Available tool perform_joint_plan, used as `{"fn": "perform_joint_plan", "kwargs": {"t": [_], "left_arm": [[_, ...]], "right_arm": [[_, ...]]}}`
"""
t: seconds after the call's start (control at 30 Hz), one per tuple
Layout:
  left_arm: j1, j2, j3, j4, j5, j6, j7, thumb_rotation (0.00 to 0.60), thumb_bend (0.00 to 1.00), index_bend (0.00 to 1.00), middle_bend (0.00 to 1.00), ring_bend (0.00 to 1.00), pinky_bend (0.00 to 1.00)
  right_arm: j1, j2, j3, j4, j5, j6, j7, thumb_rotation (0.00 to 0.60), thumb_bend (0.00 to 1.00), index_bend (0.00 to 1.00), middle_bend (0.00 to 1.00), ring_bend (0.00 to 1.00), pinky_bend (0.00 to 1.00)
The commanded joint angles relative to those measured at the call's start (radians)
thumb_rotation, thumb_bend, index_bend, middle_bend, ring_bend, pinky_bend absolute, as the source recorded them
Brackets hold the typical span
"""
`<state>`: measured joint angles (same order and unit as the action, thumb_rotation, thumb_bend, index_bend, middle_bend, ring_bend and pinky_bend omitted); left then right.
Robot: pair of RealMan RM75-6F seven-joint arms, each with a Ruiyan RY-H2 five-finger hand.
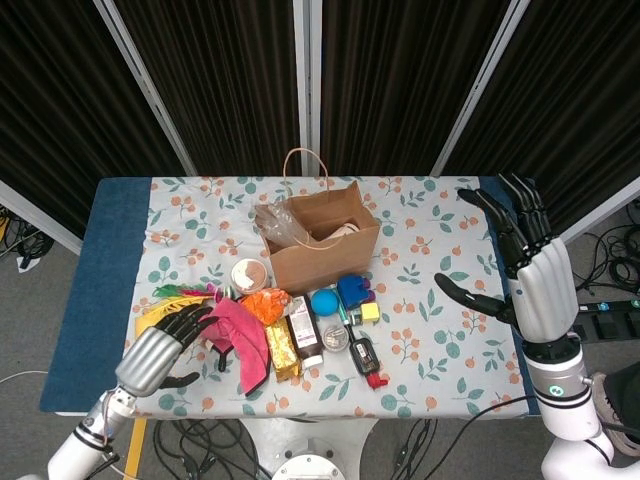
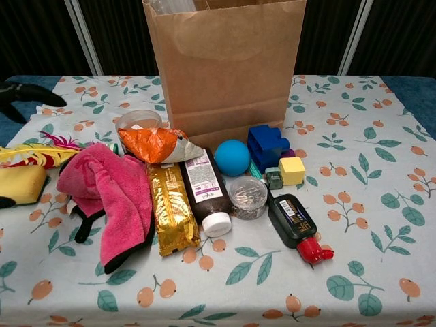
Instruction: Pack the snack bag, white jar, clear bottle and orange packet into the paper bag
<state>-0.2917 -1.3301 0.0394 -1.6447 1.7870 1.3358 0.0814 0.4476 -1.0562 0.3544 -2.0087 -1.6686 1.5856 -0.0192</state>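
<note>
The brown paper bag [image 1: 320, 255] stands upright and open at mid-table; the chest view shows its front wall [image 2: 225, 68]. Crinkled clear plastic [image 1: 273, 222] sticks out over its left rim, and something white [image 1: 346, 228] shows inside. The orange packet [image 1: 265, 303] lies on the cloth just in front of the bag's left corner, plain in the chest view [image 2: 155, 144]. My left hand [image 1: 160, 352] hovers with fingers apart over the table's front left, holding nothing; its dark fingers [image 2: 27, 94] edge into the chest view. My right hand [image 1: 540, 285] is open, far right of the bag.
In front of the bag lie a pink cloth [image 2: 112, 187], a gold packet [image 2: 172, 208], a brown bottle with white cap [image 2: 206, 194], a blue ball [image 2: 232, 157], a blue block [image 2: 266, 144], a black bottle with red cap [image 2: 294, 223] and a lidded clear tub [image 2: 138, 120]. A yellow sponge [image 2: 19, 184] sits at left.
</note>
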Motion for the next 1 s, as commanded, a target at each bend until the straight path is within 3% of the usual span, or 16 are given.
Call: {"fn": "perform_joint_plan", "kwargs": {"t": [0.03, 0.33, 0.5, 0.7, 1.0], "left_arm": [[-0.032, -0.043, -0.028, 0.005, 0.017, -0.010, 0.043, 0.600, 0.08, 0.23, 0.26, 0.16, 0.31], [-0.084, -0.157, -0.042, 0.057, 0.017, -0.055, 0.093, 0.600, 0.12, 0.28, 0.31, 0.21, 0.35], [-0.109, -0.201, -0.052, 0.108, 0.019, -0.060, 0.105, 0.600, 0.13, 0.29, 0.32, 0.23, 0.36], [-0.155, -0.258, -0.077, 0.184, 0.030, -0.067, 0.126, 0.600, 0.14, 0.31, 0.35, 0.26, 0.40], [-0.219, -0.334, -0.085, 0.328, 0.077, -0.040, 0.124, 0.600, 0.14, 0.35, 0.38, 0.30, 0.43]], "right_arm": [[-0.030, -0.010, -0.042, 0.027, -0.047, 0.023, 0.001, 0.600, 0.05, 0.00, 0.18, 0.01, 0.05], [-0.145, -0.007, -0.193, 0.061, -0.240, 0.109, -0.030, 0.600, 0.05, 0.00, 0.20, 0.02, 0.05], [-0.194, 0.002, -0.248, 0.076, -0.332, 0.160, -0.020, 0.600, 0.05, 0.00, 0.22, 0.03, 0.05], [-0.218, 0.008, -0.262, 0.094, -0.368, 0.189, -0.004, 0.600, 0.05, 0.00, 0.22, 0.03, 0.05], [-0.227, 0.003, -0.257, 0.125, -0.332, 0.189, 0.033, 0.600, 0.05, 0.00, 0.22, 0.03, 0.05]]}}
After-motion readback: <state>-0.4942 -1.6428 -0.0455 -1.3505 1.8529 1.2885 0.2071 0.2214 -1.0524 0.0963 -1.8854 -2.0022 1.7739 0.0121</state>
